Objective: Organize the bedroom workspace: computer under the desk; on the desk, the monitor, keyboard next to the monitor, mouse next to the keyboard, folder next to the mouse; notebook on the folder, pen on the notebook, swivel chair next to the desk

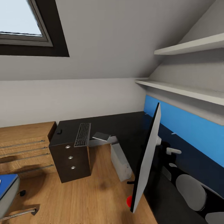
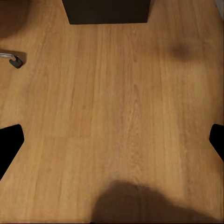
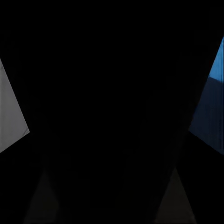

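Note:
The monitor [image 1: 146,161] shows edge-on, tilted above the front edge of the black desk [image 1: 124,124], with its red light [image 1: 129,200] low. My right gripper [image 3: 112,140] is shut on the monitor; its dark body fills the space between the fingers. The keyboard [image 1: 82,134] lies on the desk over the drawer unit, with the small black mouse [image 1: 59,132] to its left. A thin grey notebook [image 1: 101,136] rests at the desk's inner edge. The grey computer [image 1: 120,161] stands under the desk. The blue folder [image 1: 6,183] lies on the swivel chair [image 1: 7,199]. My left gripper [image 2: 112,140] is open over bare floor.
A light-wood chest of drawers [image 1: 25,149] stands left of the desk's drawer unit [image 1: 73,163]. A blue wall panel [image 1: 186,127] and two white shelves [image 1: 186,90] run behind the desk. A chair caster [image 2: 15,60] sits on the wood floor [image 1: 93,193].

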Available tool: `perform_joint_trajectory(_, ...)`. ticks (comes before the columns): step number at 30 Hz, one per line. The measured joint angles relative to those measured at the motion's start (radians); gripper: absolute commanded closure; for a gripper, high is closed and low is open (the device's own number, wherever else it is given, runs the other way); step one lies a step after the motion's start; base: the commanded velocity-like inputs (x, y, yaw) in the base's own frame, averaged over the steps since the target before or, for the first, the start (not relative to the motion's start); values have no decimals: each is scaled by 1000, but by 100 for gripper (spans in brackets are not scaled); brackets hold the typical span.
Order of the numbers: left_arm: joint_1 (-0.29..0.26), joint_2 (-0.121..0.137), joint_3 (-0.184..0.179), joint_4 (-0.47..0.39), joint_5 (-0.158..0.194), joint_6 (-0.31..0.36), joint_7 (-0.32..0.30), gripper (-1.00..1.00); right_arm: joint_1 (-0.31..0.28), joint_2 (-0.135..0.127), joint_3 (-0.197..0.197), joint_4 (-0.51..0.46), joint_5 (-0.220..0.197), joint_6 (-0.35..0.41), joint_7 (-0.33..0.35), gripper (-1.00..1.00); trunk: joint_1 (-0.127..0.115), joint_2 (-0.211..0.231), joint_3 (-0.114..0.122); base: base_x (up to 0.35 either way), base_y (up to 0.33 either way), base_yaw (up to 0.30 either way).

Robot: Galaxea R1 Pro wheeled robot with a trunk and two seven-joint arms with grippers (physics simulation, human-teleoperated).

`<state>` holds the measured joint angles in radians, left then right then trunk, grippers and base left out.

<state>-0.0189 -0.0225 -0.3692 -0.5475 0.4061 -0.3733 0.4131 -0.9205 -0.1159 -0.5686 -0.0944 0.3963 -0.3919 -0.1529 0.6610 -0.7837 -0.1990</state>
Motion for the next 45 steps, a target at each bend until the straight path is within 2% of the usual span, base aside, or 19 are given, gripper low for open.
perform_joint_trajectory(12, 0, 0, 0, 0, 0, 0, 0, -100, 0, 3, -2, -1, 0, -4, 0, 100, 0, 0, 0, -123, -298, 111)
perform_joint_trajectory(26, 0, 0, 0, 0, 0, 0, -3, -100, 0, 1, 2, 0, -4, -5, -1, 100, 0, 0, 0, -321, -28, 28)
perform_joint_trajectory(33, 0, 0, 0, 0, 0, 0, -3, -100, 0, 1, 6, 0, -1, -5, -1, 100, 0, 0, 0, -323, -75, 226)
perform_joint_trajectory(43, 0, 0, 0, 0, 0, 0, -3, -100, 0, 1, 6, 0, -3, -5, -2, 100, 0, 0, 0, -226, -257, 272)
perform_joint_trajectory(45, 0, 0, 0, 1, 0, 0, -3, -100, 0, 1, -1, -1, 9, -4, 0, 100, 0, 0, -1, -195, -290, 47)
